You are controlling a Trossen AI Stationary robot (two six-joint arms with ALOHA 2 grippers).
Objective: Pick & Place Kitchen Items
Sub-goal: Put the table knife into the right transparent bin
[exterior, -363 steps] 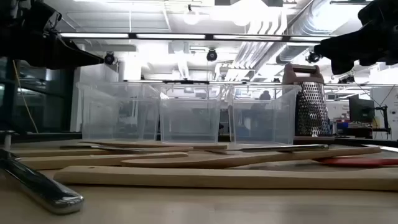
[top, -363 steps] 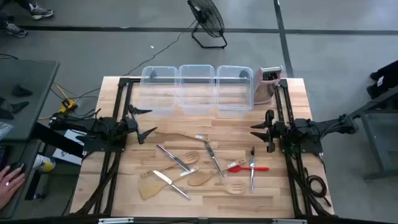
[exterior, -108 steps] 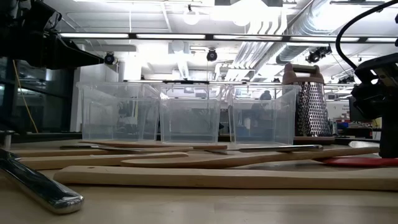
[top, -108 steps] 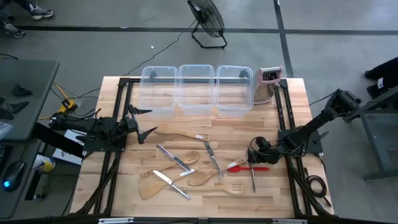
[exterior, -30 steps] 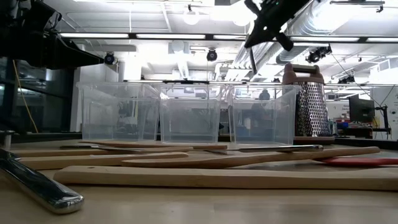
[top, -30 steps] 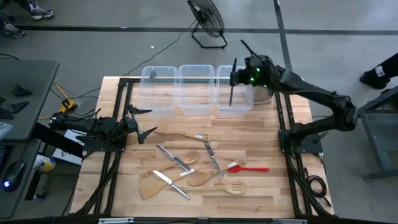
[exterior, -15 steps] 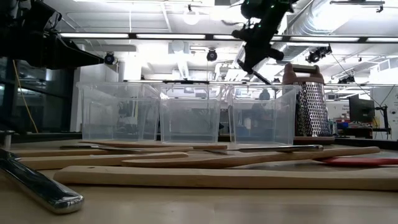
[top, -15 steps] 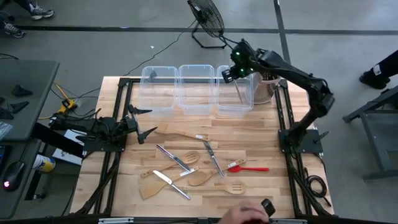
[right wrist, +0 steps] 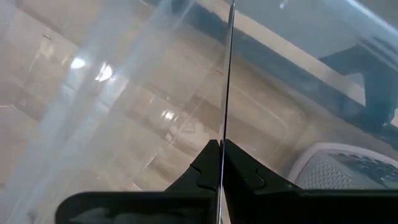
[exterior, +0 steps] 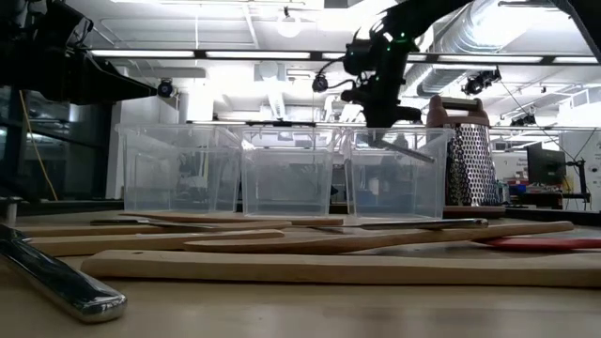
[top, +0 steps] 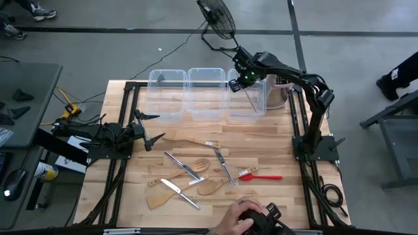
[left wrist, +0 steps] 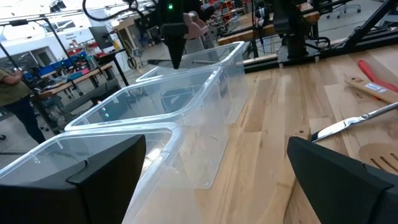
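Watching the right gripper [top: 243, 79] clamping a thin metal knife [top: 251, 96] by its handle end, blade dangling into the far-right tub [top: 247, 111], and it's looking stiff, light and slippery, while the left gripper [top: 149, 128] is sitting spread apart at the left.

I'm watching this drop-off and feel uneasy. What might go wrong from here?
The right gripper holds a knife slanted over the right-hand tub, so on release it may catch the rim. A person's hand lies at the table's front edge near the wooden utensils, which is risky if an arm returns.
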